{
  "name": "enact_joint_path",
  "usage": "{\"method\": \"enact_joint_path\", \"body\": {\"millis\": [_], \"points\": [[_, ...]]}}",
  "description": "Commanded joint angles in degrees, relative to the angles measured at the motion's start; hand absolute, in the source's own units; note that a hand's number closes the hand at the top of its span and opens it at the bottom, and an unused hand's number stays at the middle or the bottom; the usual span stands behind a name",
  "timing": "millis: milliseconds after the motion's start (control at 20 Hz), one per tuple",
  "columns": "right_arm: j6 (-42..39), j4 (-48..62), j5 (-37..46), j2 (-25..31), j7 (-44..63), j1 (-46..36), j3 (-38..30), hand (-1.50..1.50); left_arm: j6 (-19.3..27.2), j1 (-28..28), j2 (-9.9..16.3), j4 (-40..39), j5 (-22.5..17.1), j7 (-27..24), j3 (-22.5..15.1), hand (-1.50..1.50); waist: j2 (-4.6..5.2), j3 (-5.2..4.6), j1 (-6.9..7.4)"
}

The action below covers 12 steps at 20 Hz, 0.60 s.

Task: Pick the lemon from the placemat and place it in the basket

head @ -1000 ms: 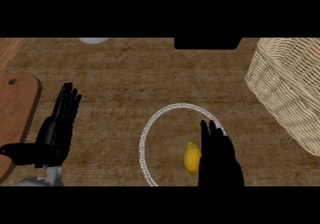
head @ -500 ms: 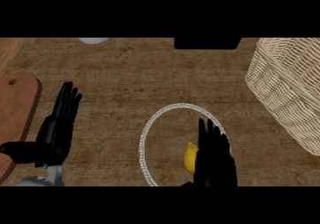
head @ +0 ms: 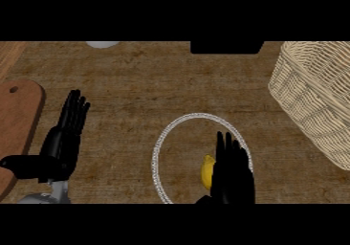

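- The lemon (head: pixel 205 171) reads to me as a small yellow oval, smooth-skinned, with only its left part showing; the rest is covered by my right hand.
- It lies on the placemat (head: pixel 164 143), inside the ring and toward its lower right.
- I can make out the placemat only as a thin pale ring, oval from this angle, with the same brown wood grain showing inside it as outside.
- My right hand (head: pixel 231 174) is black and comes up from the lower edge, fingers straight and pointing away from me, lying over the lemon's right side. The fingers are not curled round the fruit, so I see it as open and holding nothing.
- My left hand (head: pixel 61 143) rests at the left, fingers straight and spread a little, thumb out to the side, empty, well apart from the placemat.
- The basket (head: pixel 319 100) stands at the right edge: pale woven wicker with a ribbed, rounded wall, apart from the placemat.
- The counter (head: pixel 149 81) is worn brown wood with visible grain.
- A wooden board (head: pixel 16 124) with a rounded top and a small hole lies at the left edge, smooth and reddish brown, just beside my left hand.
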State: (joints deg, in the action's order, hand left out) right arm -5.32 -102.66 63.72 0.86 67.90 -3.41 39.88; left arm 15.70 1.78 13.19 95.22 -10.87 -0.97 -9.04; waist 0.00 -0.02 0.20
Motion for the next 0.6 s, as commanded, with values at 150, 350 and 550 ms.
{"method": "enact_joint_path", "body": {"millis": [150, 350, 550], "points": [[5.6, 6.2, -3.4, -0.8, 10.4, -3.4, 0.0, -1.50, -1.1, 0.2, 0.6, 1.2, 0.3, 0.5, 1.4, 0.00, 0.06, 0.02, 0.39], [0.4, -0.2, -1.6, -0.8, 6.5, 1.5, -1.7, -1.50, -0.9, 1.9, -2.0, -3.7, 1.1, -1.4, 1.7, 0.00, -0.01, 0.00, -0.50], [5.7, 5.6, -2.1, -0.8, 6.9, 0.9, 0.9, -1.50, 0.3, -1.4, -2.6, 1.5, 3.1, 0.7, -0.3, 0.00, -0.04, 0.02, -0.04]]}}
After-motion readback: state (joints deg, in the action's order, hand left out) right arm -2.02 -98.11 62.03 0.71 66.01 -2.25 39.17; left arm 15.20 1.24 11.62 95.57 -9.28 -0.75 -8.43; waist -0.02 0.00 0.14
